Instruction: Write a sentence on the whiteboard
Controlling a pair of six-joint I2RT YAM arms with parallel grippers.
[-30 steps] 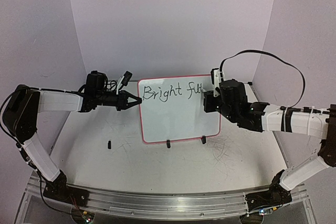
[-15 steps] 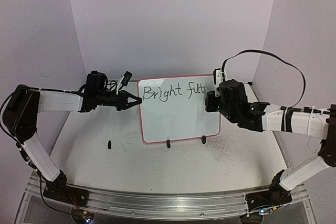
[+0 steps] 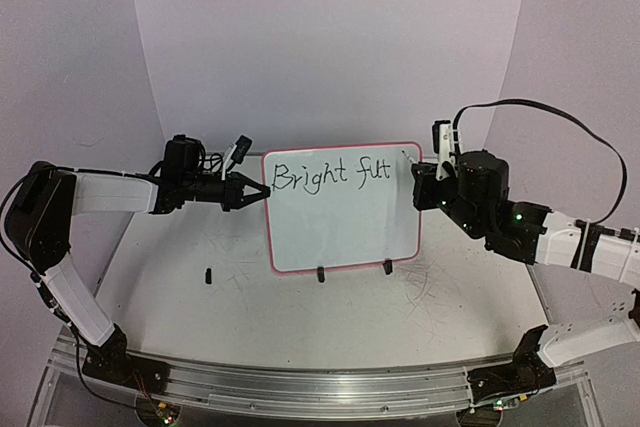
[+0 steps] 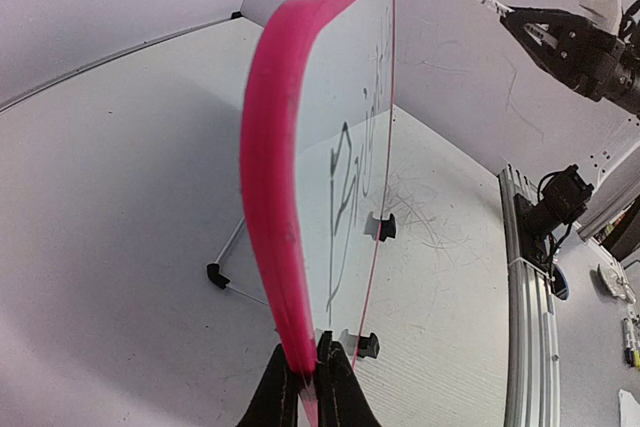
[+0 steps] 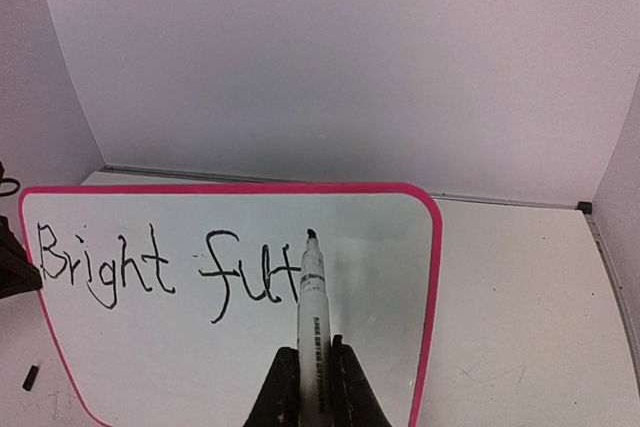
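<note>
Far left: the left gripper (image 3: 262, 192) has its jaws closed on the left edge of the whiteboard (image 3: 340, 232), which stands upright just beyond its tips.

Between the claws: the sentence (image 3: 330, 175) reads "Bright fut" along the top.

Right: the right gripper (image 5: 310, 372) is clamped on a marker (image 5: 312, 287). Its tip is ahead of the fingers and apparently off the surface, beside the "t".

Risks:
- Little room is left before the right frame, so "future" may crowd.
- Hard pen pressure could rock the board on its clip feet (image 3: 320, 274) or twist it in the left pinch.
</note>
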